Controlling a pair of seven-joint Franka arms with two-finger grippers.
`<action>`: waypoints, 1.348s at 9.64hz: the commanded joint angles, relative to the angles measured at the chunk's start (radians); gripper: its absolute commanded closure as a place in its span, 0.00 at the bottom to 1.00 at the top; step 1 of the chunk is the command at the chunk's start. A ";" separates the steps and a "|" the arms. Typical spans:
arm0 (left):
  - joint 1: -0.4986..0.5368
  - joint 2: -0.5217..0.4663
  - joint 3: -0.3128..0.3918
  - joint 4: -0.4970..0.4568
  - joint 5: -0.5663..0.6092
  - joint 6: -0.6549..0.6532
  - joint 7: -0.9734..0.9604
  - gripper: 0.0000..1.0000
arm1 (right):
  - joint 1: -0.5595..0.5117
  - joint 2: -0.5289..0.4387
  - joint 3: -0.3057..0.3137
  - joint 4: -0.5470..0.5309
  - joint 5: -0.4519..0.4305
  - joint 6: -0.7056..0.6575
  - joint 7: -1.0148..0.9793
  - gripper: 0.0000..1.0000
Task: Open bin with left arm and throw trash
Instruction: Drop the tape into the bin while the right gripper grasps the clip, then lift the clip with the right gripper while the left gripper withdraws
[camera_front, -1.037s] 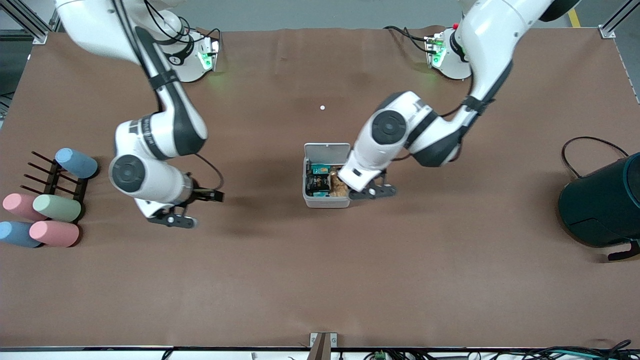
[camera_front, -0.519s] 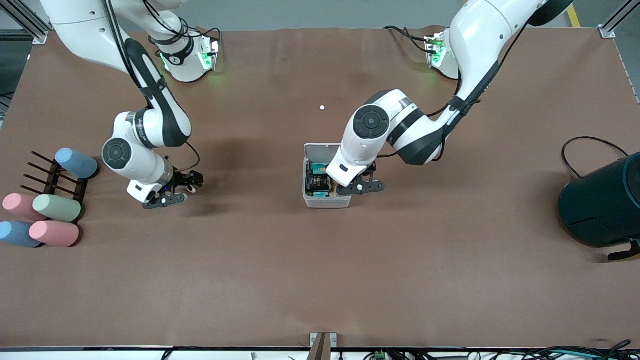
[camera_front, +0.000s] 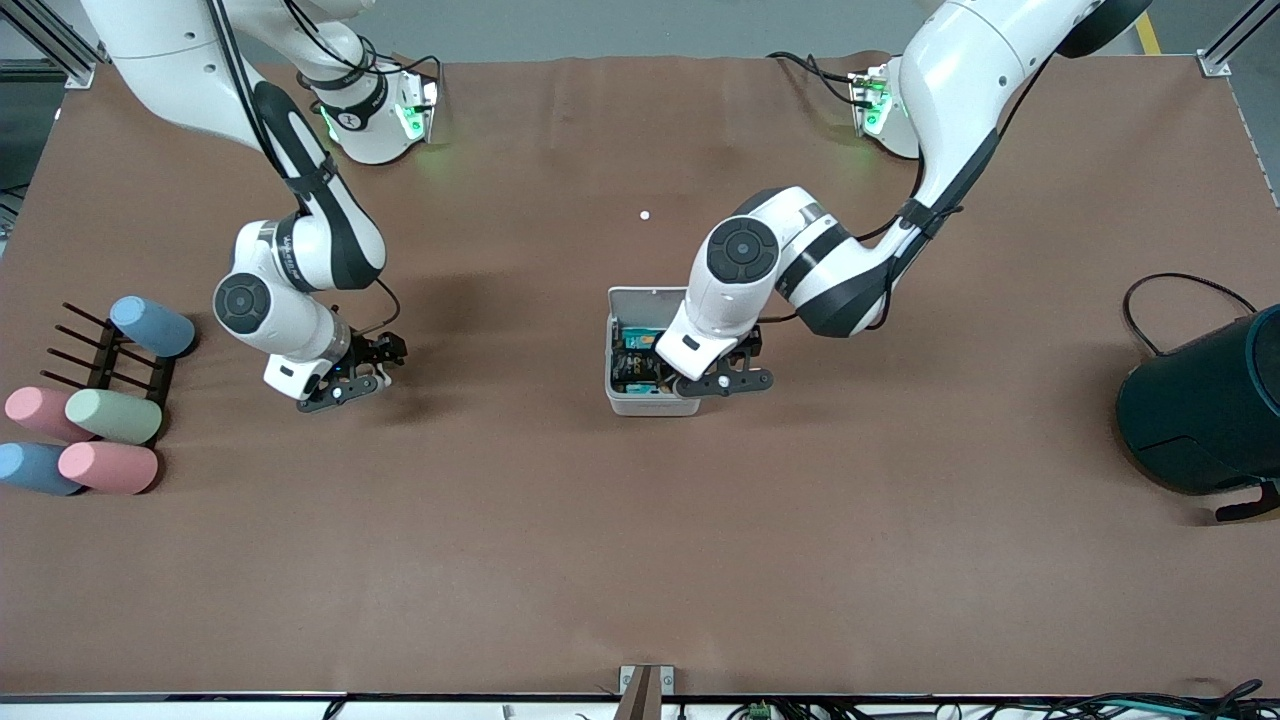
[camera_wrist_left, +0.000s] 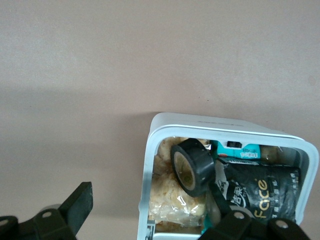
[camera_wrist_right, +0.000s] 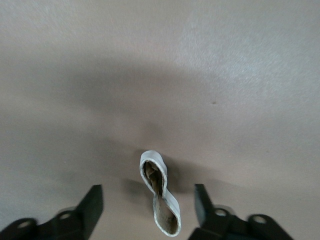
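Comparing with 1 second back, your left gripper (camera_wrist_left: 150, 220) has spread open, dropping 1 tape ring (camera_wrist_left: 192, 166) into the white box. 1 foil packet (camera_wrist_left: 260, 192) lies beside it. Your right gripper (camera_wrist_right: 147, 210), seemingly open, straddles 1 rubber-band loop (camera_wrist_right: 160, 199).

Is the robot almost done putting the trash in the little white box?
No, the trash goes in the dark green bin. The white box is open, and the black packet and tape ring already lie inside it. The left gripper hangs open over the white box. The right gripper sits open around the rubber-band loop on the table, so that piece is left to grab and drop in the green bin.
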 joint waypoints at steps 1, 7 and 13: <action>0.042 -0.038 -0.001 0.020 0.022 -0.032 0.001 0.00 | -0.010 0.007 0.011 -0.022 -0.006 0.023 -0.008 0.65; 0.517 -0.143 -0.223 0.174 -0.051 -0.390 0.356 0.00 | 0.036 -0.044 0.068 0.335 0.032 -0.441 0.381 0.99; 0.256 -0.532 0.397 0.159 -0.359 -0.636 0.863 0.00 | 0.388 0.246 0.082 0.940 0.106 -0.438 1.269 0.98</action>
